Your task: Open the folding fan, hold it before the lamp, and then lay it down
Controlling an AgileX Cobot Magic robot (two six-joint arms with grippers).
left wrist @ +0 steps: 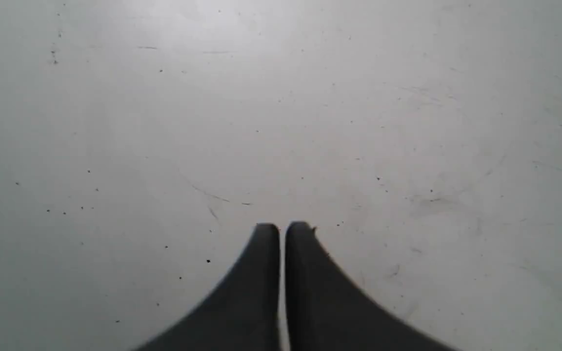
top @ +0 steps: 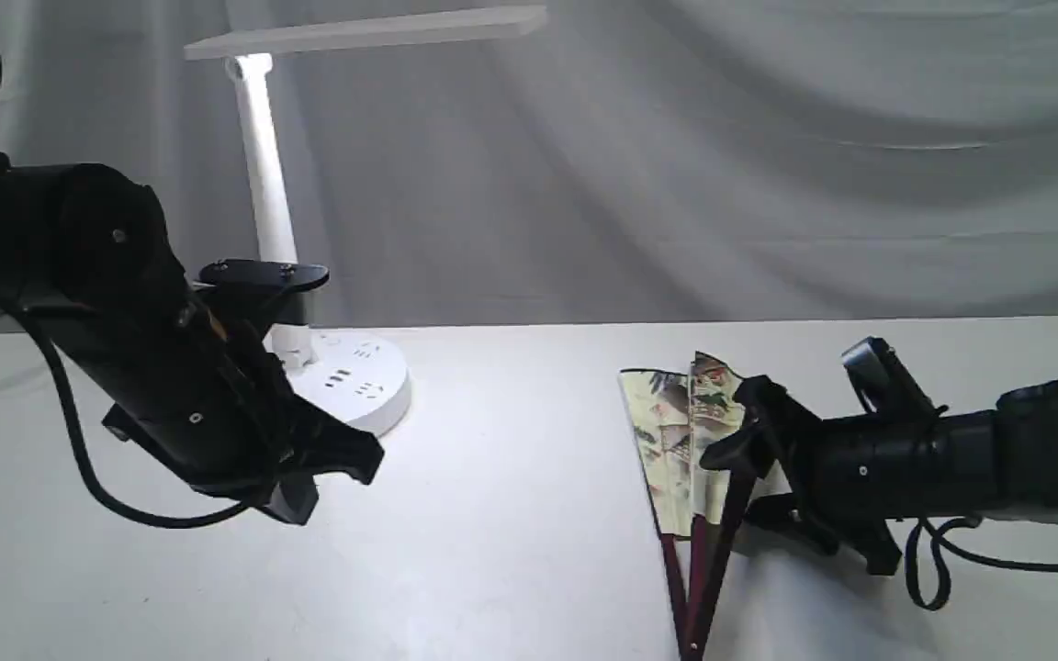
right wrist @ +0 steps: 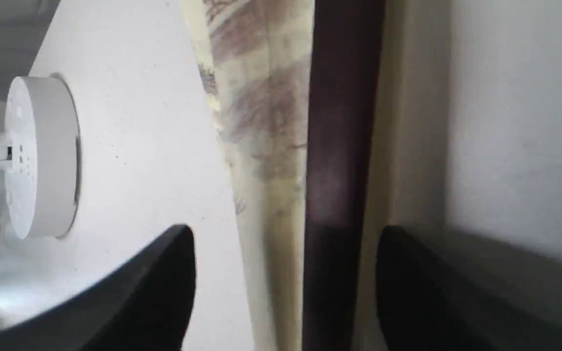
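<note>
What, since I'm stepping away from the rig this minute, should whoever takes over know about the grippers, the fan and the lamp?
Left gripper: shut, empty, over bare table near the lamp.
Right gripper: open, jaws either side of a dark rib of the folding fan, not clamped.
Fan: lying on the table's right side, only a few pleats spread.
Lamp: upright at the back left.
Done: at most that slight spread.
Left: grip the fan, open it fully, hold it before the lamp, lay it down.
</note>
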